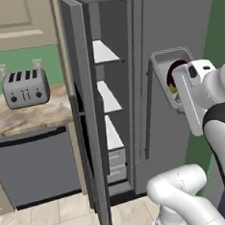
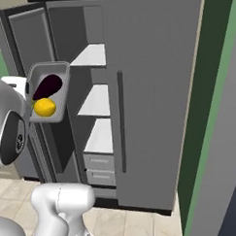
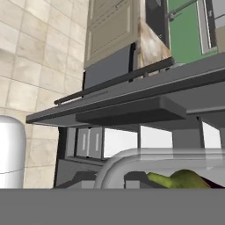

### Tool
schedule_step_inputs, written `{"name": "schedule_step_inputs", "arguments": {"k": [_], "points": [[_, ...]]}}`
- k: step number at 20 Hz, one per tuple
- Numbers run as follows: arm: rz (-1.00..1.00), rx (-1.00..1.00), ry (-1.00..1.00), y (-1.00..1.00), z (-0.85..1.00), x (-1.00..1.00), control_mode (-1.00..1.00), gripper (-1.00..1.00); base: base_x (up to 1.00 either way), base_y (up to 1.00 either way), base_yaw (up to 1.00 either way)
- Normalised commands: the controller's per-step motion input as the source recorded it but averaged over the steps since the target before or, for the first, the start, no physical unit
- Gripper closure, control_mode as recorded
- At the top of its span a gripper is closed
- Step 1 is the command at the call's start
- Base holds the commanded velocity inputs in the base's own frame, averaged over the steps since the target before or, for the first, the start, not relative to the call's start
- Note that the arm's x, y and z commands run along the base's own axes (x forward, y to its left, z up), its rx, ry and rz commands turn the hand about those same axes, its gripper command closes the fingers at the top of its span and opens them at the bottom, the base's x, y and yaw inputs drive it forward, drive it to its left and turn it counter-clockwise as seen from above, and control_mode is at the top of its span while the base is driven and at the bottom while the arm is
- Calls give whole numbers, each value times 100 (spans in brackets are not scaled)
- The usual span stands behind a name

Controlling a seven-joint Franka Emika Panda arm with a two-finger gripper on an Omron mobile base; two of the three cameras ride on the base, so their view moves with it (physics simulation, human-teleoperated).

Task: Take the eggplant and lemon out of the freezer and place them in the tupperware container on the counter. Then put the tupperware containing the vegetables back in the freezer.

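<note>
Though arm hides end effector, tupperware container (image 2: 49, 93) shows eggplant (image 2: 49, 85), lemon (image 2: 44, 107).

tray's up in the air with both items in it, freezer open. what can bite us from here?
1. The tray is held tipped on its side, so the lemon and eggplant may roll out.
2. The gripper holds one edge only; the tray could slip or twist.
3. The freezer opening is narrow beside its door; the tray may clip the door or a shelf going in.
</note>
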Motion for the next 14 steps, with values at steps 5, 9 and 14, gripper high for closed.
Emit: {"name": "schedule_step_inputs", "arguments": {"k": [5, 9, 14], "points": [[0, 0, 0, 0, 0, 0, 100, 100, 45, -24, 2], [0, 0, 0, 0, 0, 0, 100, 100, 46, -11, 1], [0, 0, 0, 0, 0, 0, 100, 100, 52, -10, 1]]}}
